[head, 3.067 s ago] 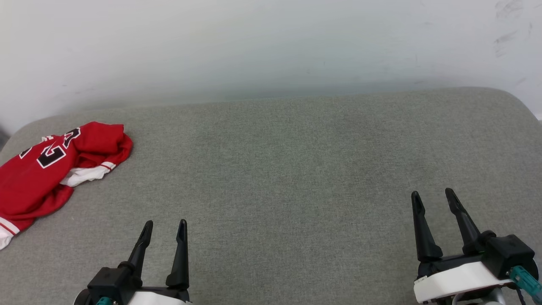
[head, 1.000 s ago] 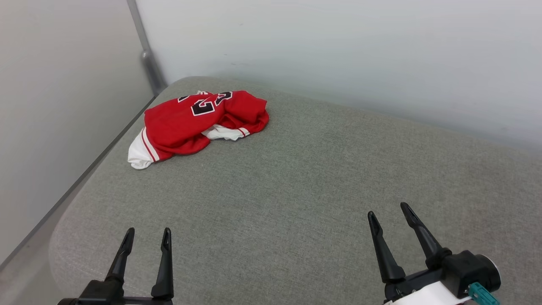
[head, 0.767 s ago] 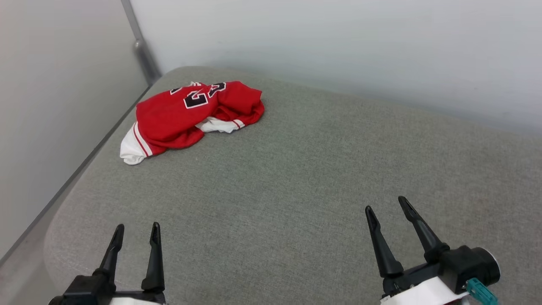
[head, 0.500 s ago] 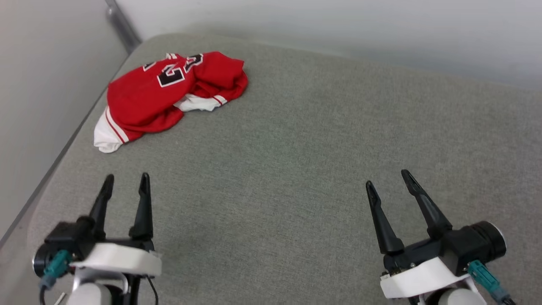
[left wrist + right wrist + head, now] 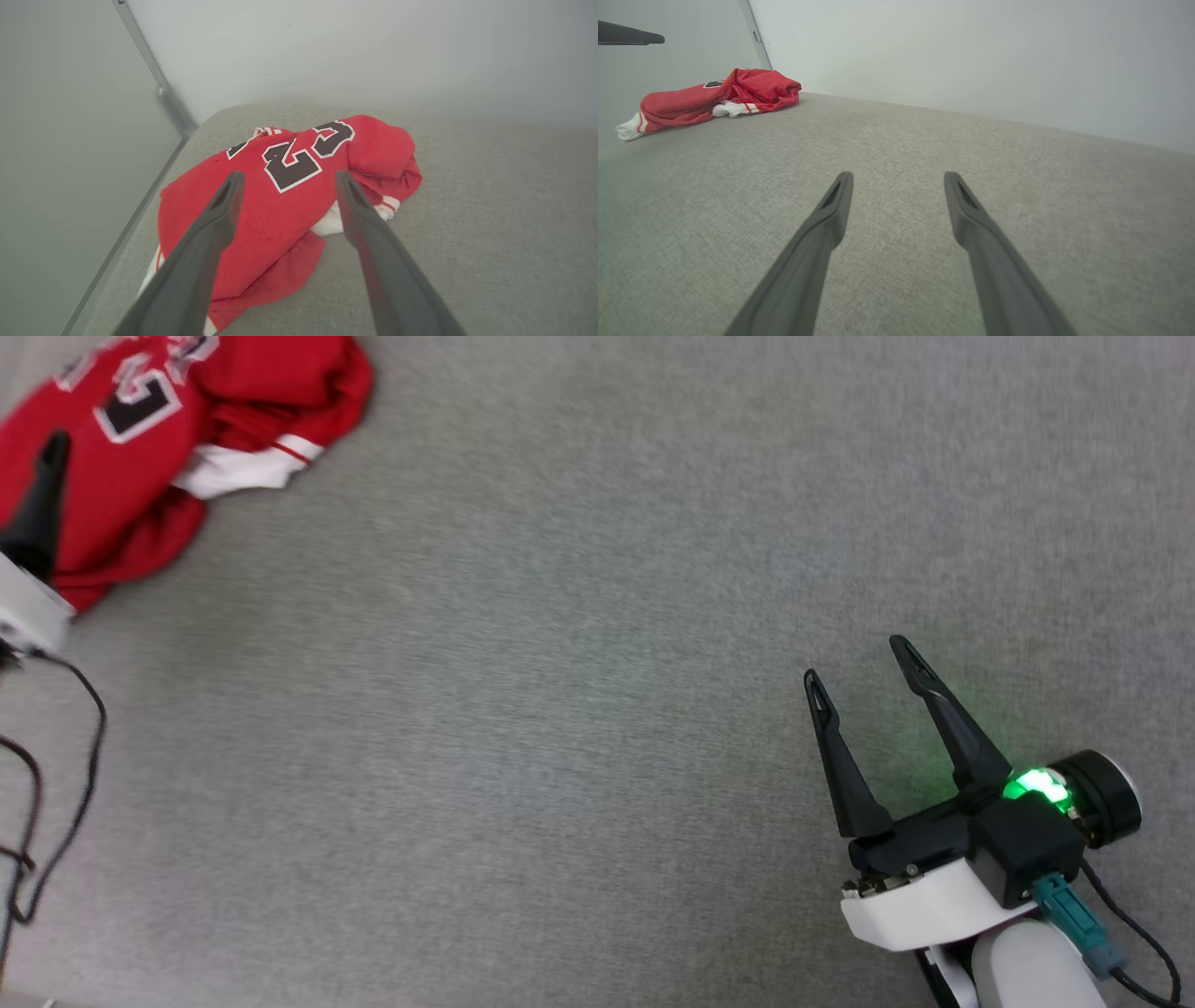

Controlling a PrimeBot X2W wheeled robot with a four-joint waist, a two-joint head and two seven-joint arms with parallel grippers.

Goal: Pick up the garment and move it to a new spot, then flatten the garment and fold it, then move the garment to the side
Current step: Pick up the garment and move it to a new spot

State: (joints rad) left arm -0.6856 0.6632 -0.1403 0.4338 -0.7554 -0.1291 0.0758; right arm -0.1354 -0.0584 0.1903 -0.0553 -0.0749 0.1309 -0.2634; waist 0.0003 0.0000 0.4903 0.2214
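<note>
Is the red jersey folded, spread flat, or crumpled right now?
Crumpled. The garment lies bunched in a heap on the grey cushion, one side rolled over itself and a white sleeve poking out underneath; no neat folds.

Soft, even light; head view smeared, perhaps by motion; green glow (image 5: 1032, 784) at right gripper (image 5: 854, 659).

Grey fabric surface (image 5: 597, 644), pale wall (image 5: 373, 46) — metal strip (image 5: 140, 44)

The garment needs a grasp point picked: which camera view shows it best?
The left wrist view: the garment lies close and nearly whole, "23" print clear. The head view crops the garment at its upper left corner; the right wrist view shows it small, far off and side-on.
</note>
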